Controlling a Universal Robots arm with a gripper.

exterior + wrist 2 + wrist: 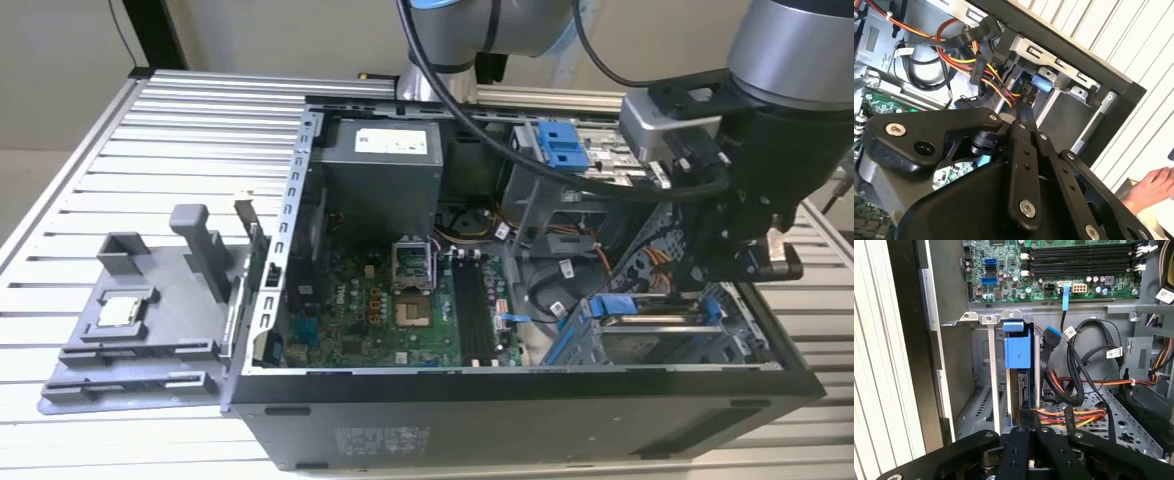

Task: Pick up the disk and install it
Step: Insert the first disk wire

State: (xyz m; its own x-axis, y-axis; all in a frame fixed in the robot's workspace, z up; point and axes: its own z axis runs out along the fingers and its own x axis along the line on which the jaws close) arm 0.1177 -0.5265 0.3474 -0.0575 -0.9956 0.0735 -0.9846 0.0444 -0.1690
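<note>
The disk [1022, 386] stands on edge in the drive bay at the case's front corner, with its blue carrier rail [1017, 351] on the end toward the motherboard. In the second wrist view the blue rail [1040, 81] shows between the bay's metal tabs. My gripper [1031, 421] is shut, fingers pressed together, with their tips at the disk's near edge beside the orange and yellow power cable. In the exterior view the gripper [731, 285] hangs over the bay at the case's right end, with the blue rail [615, 305] just to its left.
The open case [534, 385] lies on a slatted metal table. A grey tray [134, 340] with a small square chip sits at the exterior view's left. A grey cage with a blue latch [566, 146] is at the back. Loose cables [1079, 370] run beside the bay. A person's hand [1154, 187] is outside the case.
</note>
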